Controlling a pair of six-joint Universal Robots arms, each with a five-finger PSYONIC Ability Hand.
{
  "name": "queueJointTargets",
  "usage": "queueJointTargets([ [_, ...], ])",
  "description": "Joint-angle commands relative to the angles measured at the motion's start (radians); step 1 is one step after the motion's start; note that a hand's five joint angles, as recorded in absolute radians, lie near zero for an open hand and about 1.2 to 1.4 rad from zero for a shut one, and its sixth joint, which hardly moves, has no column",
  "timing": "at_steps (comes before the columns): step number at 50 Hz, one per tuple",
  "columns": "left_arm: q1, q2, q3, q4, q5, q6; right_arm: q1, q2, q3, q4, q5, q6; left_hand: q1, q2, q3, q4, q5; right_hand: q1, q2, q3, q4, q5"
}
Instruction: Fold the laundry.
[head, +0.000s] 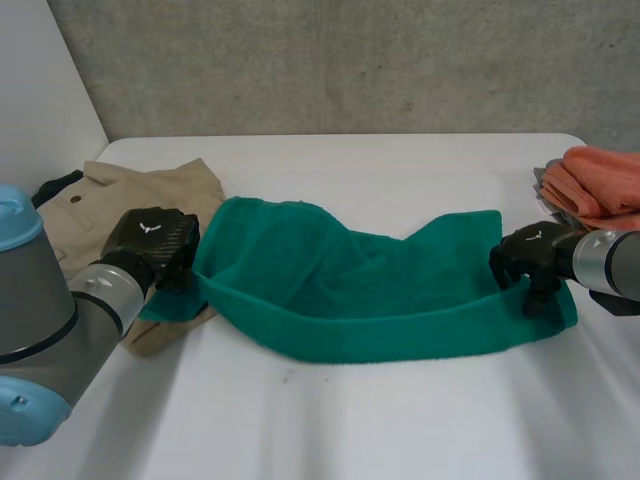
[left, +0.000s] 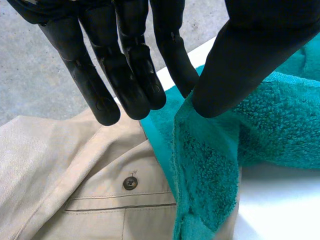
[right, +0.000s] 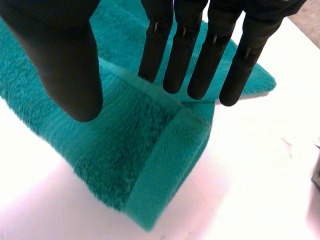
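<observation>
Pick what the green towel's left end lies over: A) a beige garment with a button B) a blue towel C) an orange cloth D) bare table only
A: in the left wrist view the green towel, at the left hand, overlaps the beige garment near its button; the orange cloth lies past the towel's other end.

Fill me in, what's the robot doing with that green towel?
It is partway into folding. A green terry towel lies spread across the white table, its near edge bunched up. The left hand pinches the towel's left end between thumb and fingers, just over a beige buttoned garment. The right hand is at the towel's right end, though its grip isn't clear. Orange cloths sit stacked at the table's right edge.
</observation>
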Motion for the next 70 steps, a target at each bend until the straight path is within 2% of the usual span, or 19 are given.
queueJointTargets([
  [1, 0.011, 0.007, -0.021, 0.001, 0.012, 0.002, 0.013, 0.041, 0.008, -0.019, 0.067, -0.064, 0.238, 0.198, 0.202, 0.193, 0.252, 0.036, 0.034, 0.048, 0.055, 0.073],
  [7, 0.019, -0.001, -0.026, 0.004, 0.016, 0.003, 0.022, 0.083, -0.01, -0.069, 0.097, -0.062, 0.238, 0.198, 0.202, 0.193, 0.252, 0.101, 0.098, 0.112, 0.119, 0.137],
  [10, 0.02, -0.018, -0.02, 0.005, 0.023, 0.013, 0.034, 0.088, -0.03, -0.089, 0.095, -0.048, 0.238, 0.198, 0.202, 0.193, 0.252, 0.648, 0.646, 0.66, 0.667, 0.685],
  [15, 0.02, -0.073, 0.045, 0.065, 0.041, 0.068, 0.062, 0.085, -0.114, -0.166, 0.089, 0.011, 0.238, 0.198, 0.202, 0.193, 0.252, 0.674, 0.672, 0.685, 0.692, 0.71],
  [19, 0.028, -0.108, 0.172, 0.212, 0.05, 0.099, 0.079, 0.069, -0.255, -0.351, 0.097, 0.117, 0.238, 0.198, 0.202, 0.193, 0.252, 0.674, 0.672, 0.685, 0.692, 0.71],
  [22, 0.039, -0.091, 0.278, 0.425, 0.07, 0.086, 0.077, 0.034, -0.341, -0.589, 0.121, 0.235, 0.238, 0.198, 0.202, 0.193, 0.252, 0.674, 0.672, 0.685, 0.692, 0.71],
  [23, 0.046, -0.073, 0.328, 0.547, 0.076, 0.073, 0.076, 0.02, -0.351, -0.656, 0.129, 0.267, 0.238, 0.198, 0.202, 0.193, 0.252, 0.674, 0.672, 0.685, 0.692, 0.71],
  [24, 0.048, -0.062, 0.35, 0.608, 0.078, 0.063, 0.071, -0.01, -0.352, -0.804, 0.148, 0.342, 0.238, 0.198, 0.202, 0.193, 0.252, 0.674, 0.672, 0.685, 0.692, 0.71],
  [26, 0.051, -0.036, 0.397, 0.717, 0.079, 0.043, 0.068, -0.043, -0.335, -0.917, 0.158, 0.404, 0.238, 0.198, 0.202, 0.193, 0.252, 0.674, 0.672, 0.685, 0.692, 0.71],
  [27, 0.052, -0.019, 0.44, 0.784, 0.076, 0.014, 0.07, -0.076, -0.305, -1.032, 0.165, 0.465, 0.238, 0.198, 0.202, 0.193, 0.252, 0.674, 0.672, 0.685, 0.692, 0.71],
  [30, 0.054, -0.012, 0.505, 0.766, 0.076, -0.038, 0.062, -0.118, -0.251, -1.16, 0.166, 0.525, 0.238, 0.198, 0.202, 0.193, 0.252, 0.674, 0.672, 0.685, 0.692, 0.71],
  [32, 0.062, -0.024, 0.56, 0.678, 0.076, -0.072, 0.06, -0.141, -0.213, -1.206, 0.155, 0.544, 0.238, 0.198, 0.202, 0.193, 0.252, 0.674, 0.672, 0.685, 0.692, 0.71],
  [39, 0.095, -0.088, 0.605, 0.382, 0.053, -0.084, 0.053, -0.121, -0.18, -1.111, 0.115, 0.541, 0.238, 0.198, 0.202, 0.193, 0.252, 0.674, 0.672, 0.685, 0.692, 0.71],
  [42, 0.098, -0.104, 0.541, 0.326, 0.05, -0.086, 0.05, -0.103, -0.168, -1.059, 0.104, 0.538, 0.238, 0.198, 0.202, 0.193, 0.252, 0.674, 0.672, 0.685, 0.692, 0.71],
  [52, 0.072, -0.169, 0.263, 0.367, 0.105, -0.064, 0.065, -0.012, -0.003, -0.942, 0.011, 0.479, 0.238, 0.198, 0.202, 0.193, 0.252, 0.674, 0.672, 0.685, 0.692, 0.71],
  [59, 0.037, -0.223, 0.073, 0.299, 0.11, 0.089, 0.051, 0.029, 0.111, -0.812, -0.002, 0.365, 0.238, 0.198, 0.202, 0.193, 0.252, 0.674, 0.672, 0.685, 0.692, 0.71],
  [63, 0.031, -0.167, -0.031, 0.158, 0.089, 0.207, 0.03, -0.021, 0.162, -0.607, -0.028, 0.23, 0.238, 0.198, 0.202, 0.193, 0.252, 0.674, 0.672, 0.685, 0.692, 0.71],
  [65, 0.029, -0.127, -0.061, 0.095, 0.078, 0.232, 0.021, -0.047, 0.182, -0.53, -0.028, 0.176, 0.238, 0.198, 0.202, 0.193, 0.252, 0.674, 0.672, 0.685, 0.692, 0.71],
  [70, 0.046, 0.057, -0.15, -0.172, 0.065, 0.276, -0.05, -0.176, 0.278, -0.219, -0.015, -0.074, 0.238, 0.198, 0.202, 0.193, 0.252, 0.674, 0.672, 0.685, 0.692, 0.71],
])
